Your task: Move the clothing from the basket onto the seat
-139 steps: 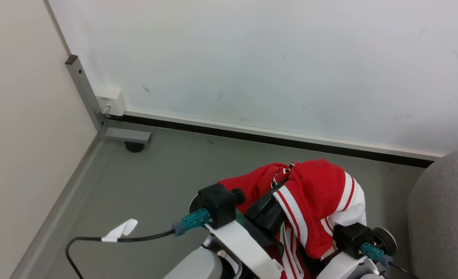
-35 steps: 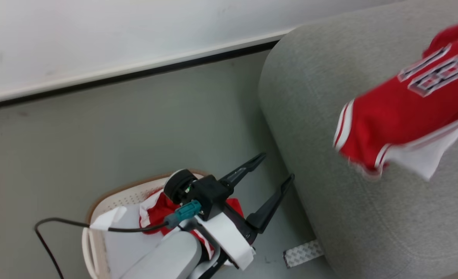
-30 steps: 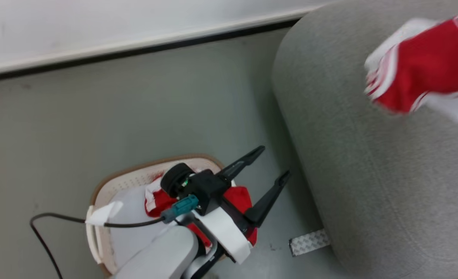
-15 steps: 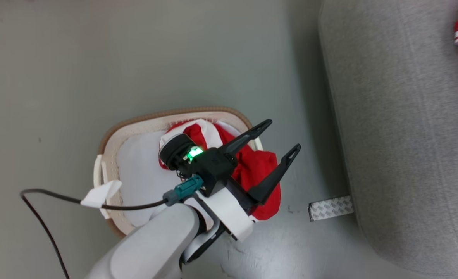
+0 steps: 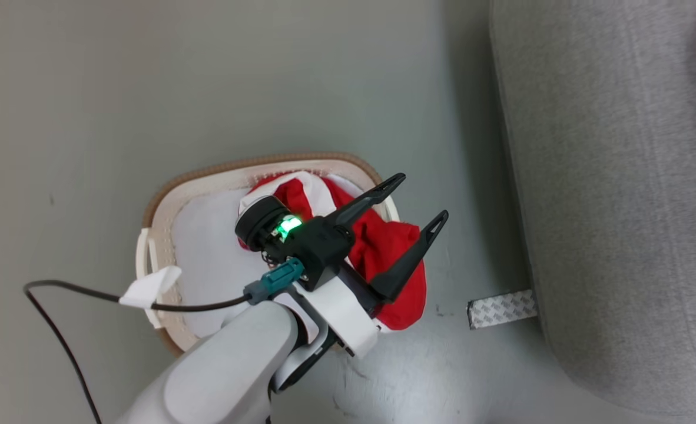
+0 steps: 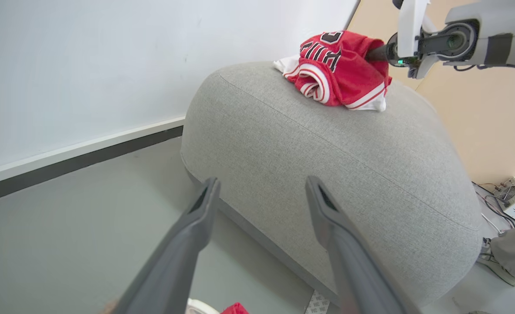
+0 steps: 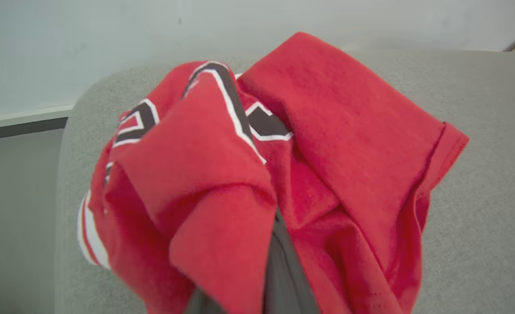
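Black characters edged in white on the red garment point(image 6: 340, 65) you see bunched on top of the seat point(image 6: 327, 152), creased and folded over themselves, none you can read for sure

Red white-striped clothing point(image 6: 353, 74), cream brown-rimmed basket point(image 5: 254, 165), grey woven seat point(image 5: 607, 206).

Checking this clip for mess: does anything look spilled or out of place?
Yes. A red garment hangs over the rim of the basket on the seat side, half out of it. The jersey on the seat lies bunched up.
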You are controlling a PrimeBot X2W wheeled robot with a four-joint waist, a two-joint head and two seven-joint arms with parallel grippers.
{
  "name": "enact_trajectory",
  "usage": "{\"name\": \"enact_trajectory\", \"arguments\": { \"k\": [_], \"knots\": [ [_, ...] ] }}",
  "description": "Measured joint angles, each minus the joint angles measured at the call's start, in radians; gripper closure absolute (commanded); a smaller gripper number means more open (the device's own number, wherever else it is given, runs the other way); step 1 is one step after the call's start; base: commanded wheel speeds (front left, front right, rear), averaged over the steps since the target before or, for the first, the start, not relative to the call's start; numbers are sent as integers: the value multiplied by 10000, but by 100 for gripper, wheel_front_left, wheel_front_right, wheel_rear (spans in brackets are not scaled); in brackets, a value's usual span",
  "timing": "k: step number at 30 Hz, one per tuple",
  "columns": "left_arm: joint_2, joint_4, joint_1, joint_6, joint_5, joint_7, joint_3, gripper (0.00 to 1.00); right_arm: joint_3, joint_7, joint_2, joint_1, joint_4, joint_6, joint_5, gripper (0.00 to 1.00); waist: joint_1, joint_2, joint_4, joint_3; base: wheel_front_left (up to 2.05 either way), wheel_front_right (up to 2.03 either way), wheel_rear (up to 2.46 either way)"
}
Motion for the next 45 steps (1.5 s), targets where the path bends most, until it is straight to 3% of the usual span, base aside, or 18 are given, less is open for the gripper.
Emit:
{"name": "enact_trajectory", "arguments": {
  "k": [11, 18, 23, 27, 35, 40, 45],
  "knots": [
    [-115, 610, 599, 84, -510, -497, 102, 0, 1864, 349, -472, 470, -767, 0, 633, 0, -1, 0, -85, -1584, 0, 0, 0],
    [-159, 872, 1484, 384, -901, -765, 426, 0, 3152, -219, -886, 842, -2197, 0, 694, 0, -2, 0, 5, -3279, 0, 0, 0],
    [81, 855, 2024, 711, -1168, -863, 991, 0, 3524, -1072, -1151, 1238, -3321, 0, 968, 0, -5, 0, 203, -4397, 0, 0, 0],
    [280, 706, 2398, 1011, -1298, -911, 1549, 0, 3116, -2034, -1172, 1828, -3714, 0, 1120, 0, -5, 0, 462, -5092, 0, 0, 0],
    [533, 222, 3490, 1687, -1039, -936, 3043, 0, 1944, -3758, -247, 4167, -4938, 0, 591, 0, -5, 0, 1147, -6030, 0, 0, 0],
    [548, 63, 4460, 1827, -658, -936, 4161, 0, 485, -4209, 698, 5984, -5777, 0, -209, 0, -5, 0, 1468, -6356, 0, 0, 0],
    [169, -104, 5279, 1822, -391, -936, 5177, 0, -650, -4270, 1925, 7850, -6865, 0, -1492, 0, -4, 0, 1613, -6463, 0, 0, 0]
  ]
}}
